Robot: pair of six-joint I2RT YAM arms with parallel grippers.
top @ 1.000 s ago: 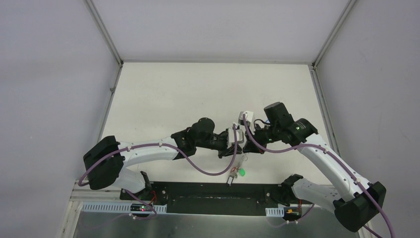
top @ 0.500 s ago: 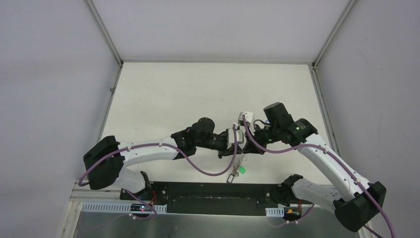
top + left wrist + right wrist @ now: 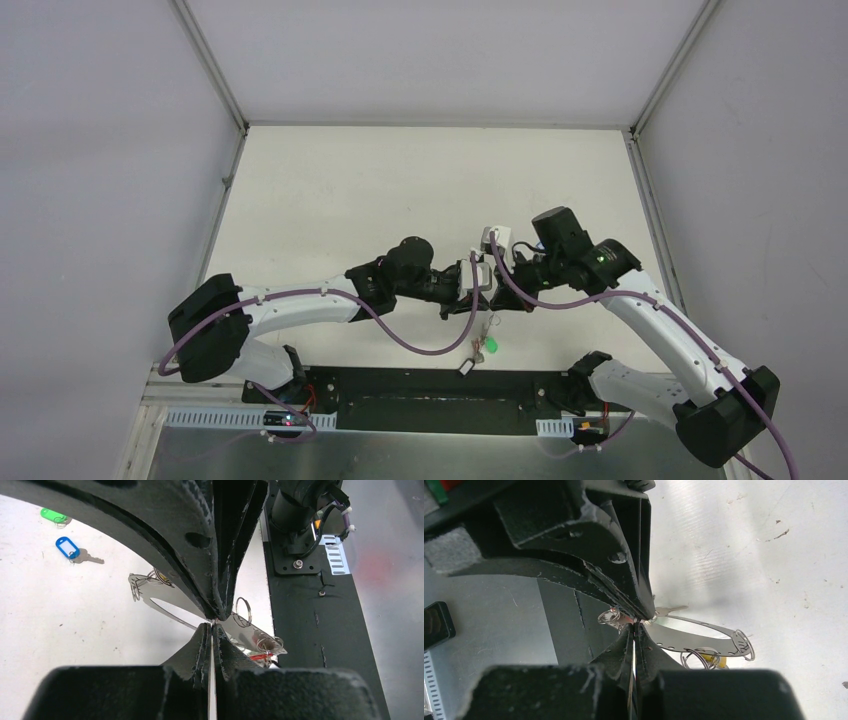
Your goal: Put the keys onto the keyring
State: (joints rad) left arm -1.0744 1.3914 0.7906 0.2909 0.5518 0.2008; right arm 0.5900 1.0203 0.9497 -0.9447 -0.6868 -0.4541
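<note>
My left gripper (image 3: pixel 482 292) and right gripper (image 3: pixel 498 292) meet tip to tip above the near middle of the table. Both are shut on the keyring (image 3: pixel 250 632), a thin flat silvery loop with small holes (image 3: pixel 704 635). Small split rings (image 3: pixel 243 612) hang on it. One carries a red tag (image 3: pixel 260 656), another a yellow tag (image 3: pixel 714 660). Seen from above, a green-tagged key (image 3: pixel 490 346) and a black tag (image 3: pixel 467 368) dangle under the grippers. Two loose keys lie on the table: one has a blue tag (image 3: pixel 67 547), the other a green tag (image 3: pixel 52 515).
A black base plate (image 3: pixel 420 400) runs along the near edge just below the hanging keys. The right arm's base (image 3: pixel 300 510) stands on it. White walls close the table (image 3: pixel 400 190) at the left, right and back. A small black block (image 3: pixel 436 625) lies by the plate.
My left gripper has closed its jaws onto the keyring. The keys hanging under the grippers have swung slightly, and the black tag now sits a little lower. Neither arm has moved otherwise.
</note>
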